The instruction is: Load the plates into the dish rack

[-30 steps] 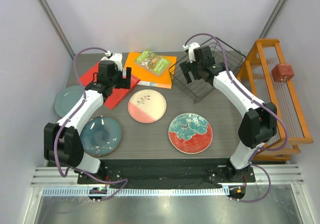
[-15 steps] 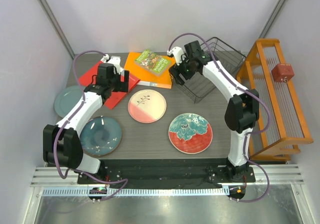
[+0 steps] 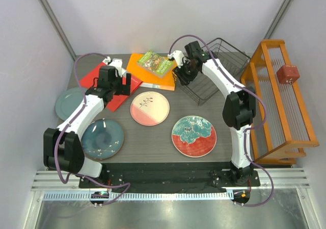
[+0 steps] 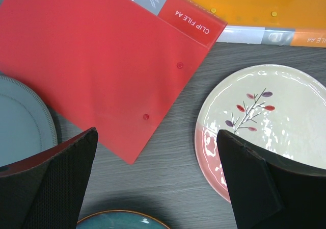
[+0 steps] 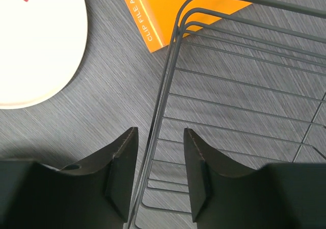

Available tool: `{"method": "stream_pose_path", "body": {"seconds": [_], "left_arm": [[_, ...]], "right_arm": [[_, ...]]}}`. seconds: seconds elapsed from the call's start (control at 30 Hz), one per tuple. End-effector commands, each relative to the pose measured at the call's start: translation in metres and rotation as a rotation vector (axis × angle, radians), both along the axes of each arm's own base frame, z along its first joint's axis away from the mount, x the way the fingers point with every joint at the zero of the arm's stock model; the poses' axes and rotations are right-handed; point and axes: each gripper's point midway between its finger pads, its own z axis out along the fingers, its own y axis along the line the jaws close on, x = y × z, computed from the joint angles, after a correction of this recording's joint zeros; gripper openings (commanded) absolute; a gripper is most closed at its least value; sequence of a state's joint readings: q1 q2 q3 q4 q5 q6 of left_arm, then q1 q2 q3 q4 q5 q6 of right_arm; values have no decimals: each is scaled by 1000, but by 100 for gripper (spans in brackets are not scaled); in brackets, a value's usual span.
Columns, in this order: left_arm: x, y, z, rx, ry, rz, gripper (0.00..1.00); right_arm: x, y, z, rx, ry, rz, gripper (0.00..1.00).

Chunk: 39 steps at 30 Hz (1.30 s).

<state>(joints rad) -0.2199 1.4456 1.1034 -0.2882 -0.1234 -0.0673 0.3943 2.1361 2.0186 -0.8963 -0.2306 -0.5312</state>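
Four plates lie flat on the table: red with teal flowers [image 3: 194, 136], cream-and-pink [image 3: 150, 108], dark teal [image 3: 102, 138] and grey-green [image 3: 69, 102]. The black wire dish rack [image 3: 214, 73] stands at the back right. My right gripper [image 3: 182, 75] straddles the rack's left rim wire [image 5: 168, 76]. In the right wrist view its fingers [image 5: 160, 173] stand partly closed, with a gap on both sides of the wire. My left gripper [image 4: 158, 183] hangs wide open over the red clip file between the cream-and-pink plate [image 4: 265, 122] and the grey-green plate [image 4: 20, 122], holding nothing.
A red clip file [image 3: 114, 86] and an orange clip file [image 3: 153, 73] with a book [image 3: 155, 63] on it lie at the back. An orange wooden rack [image 3: 285, 101] holding a red cube [image 3: 288, 74] stands at the right edge.
The right arm swung left from above the rack to its left rim, and its jaws narrowed around the rim wire. The left arm stayed still.
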Motion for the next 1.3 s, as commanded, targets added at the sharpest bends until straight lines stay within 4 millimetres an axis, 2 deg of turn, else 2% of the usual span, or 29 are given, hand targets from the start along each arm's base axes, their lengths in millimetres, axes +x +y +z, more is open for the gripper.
{"method": "stream_pose_path", "body": {"seconds": [0.0,0.2,0.3,0.47,0.5,0.6,0.67,0.7,0.73,0.8,0.83,0.87,0.93,0.97,1.27], "left_arm": [[0,2,10,-8,-36,2,99],[-1,1,7,-15,-27,-1,99],[0,0,7,-21,-27,-3,99],[-2,0,5,-19,-21,-7,99],[-4,-1,4,-18,-17,-8,99],[-5,0,5,-16,-15,-8,100],[-6,1,4,-14,-11,-9,100],[-8,1,3,-15,-8,-11,100],[-8,1,2,-16,-6,-10,99],[-9,0,1,-21,-7,-12,99],[-8,-1,2,-24,-9,-13,99],[-8,0,2,-25,-11,-11,100],[-9,-1,1,-27,-11,-11,100],[-10,-1,1,-28,-9,-10,100],[-15,-1,0,-35,-6,-18,99]], "right_arm": [[4,-3,14,-17,-36,22,45],[-2,-9,3,-61,-6,43,46],[-4,-11,-2,-72,5,49,36],[-8,-16,-10,-97,16,54,33],[-9,-16,-11,-101,20,59,25],[-18,-18,-8,-125,6,109,10],[-26,-22,-5,-155,-15,176,6],[-35,-25,-13,-177,2,202,3],[-40,-27,-4,-185,-21,223,2],[-55,-34,-12,-226,-11,295,1],[-60,-36,-3,-233,-35,319,1],[-68,-40,-10,-256,-24,362,1],[-74,-44,-4,-282,-52,407,1],[-81,-48,-9,-303,-46,458,1],[-94,-48,-9,-356,-71,584,1]]}}
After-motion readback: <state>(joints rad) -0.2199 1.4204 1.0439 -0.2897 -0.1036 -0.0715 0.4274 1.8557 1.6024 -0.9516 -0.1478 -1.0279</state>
